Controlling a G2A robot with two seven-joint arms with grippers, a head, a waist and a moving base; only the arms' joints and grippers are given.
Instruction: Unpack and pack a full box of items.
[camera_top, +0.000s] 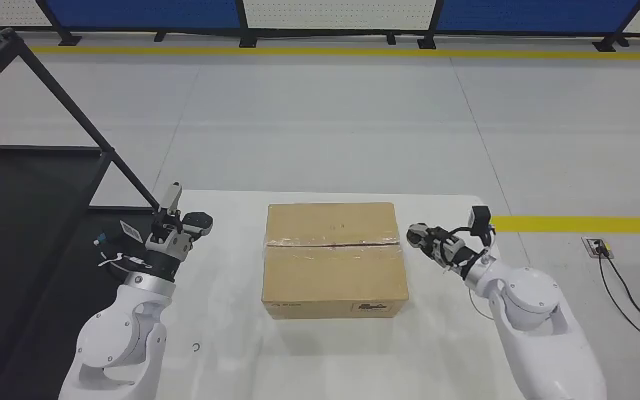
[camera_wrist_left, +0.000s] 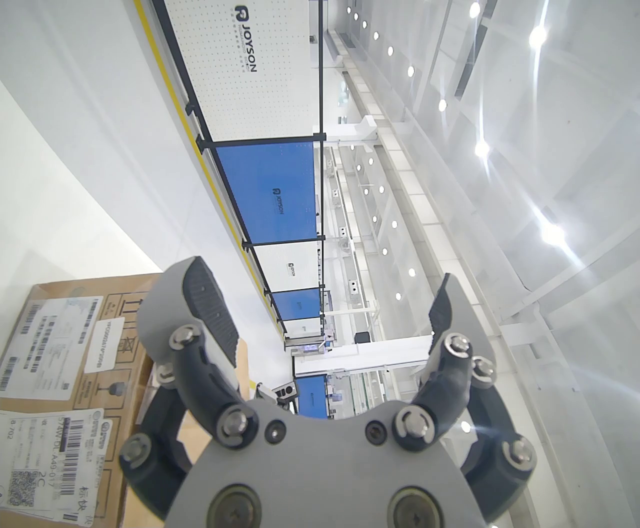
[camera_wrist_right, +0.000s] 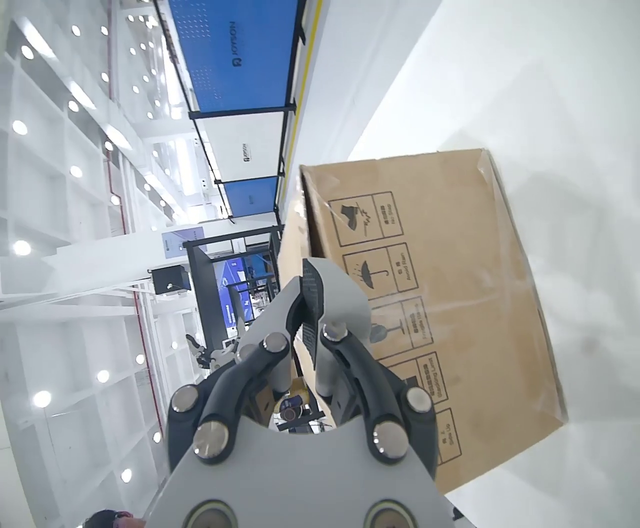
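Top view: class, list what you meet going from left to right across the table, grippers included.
Left gripper, open → closed cardboard box → right gripper, shut.

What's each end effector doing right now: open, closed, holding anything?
Left end effector: open, holding nothing.
Right end effector: closed, holding nothing.

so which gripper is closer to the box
Right. The right gripper sits close beside the box on the robot's right side, jaws shut. The left gripper stands well clear of the box's opposite side, jaws open.
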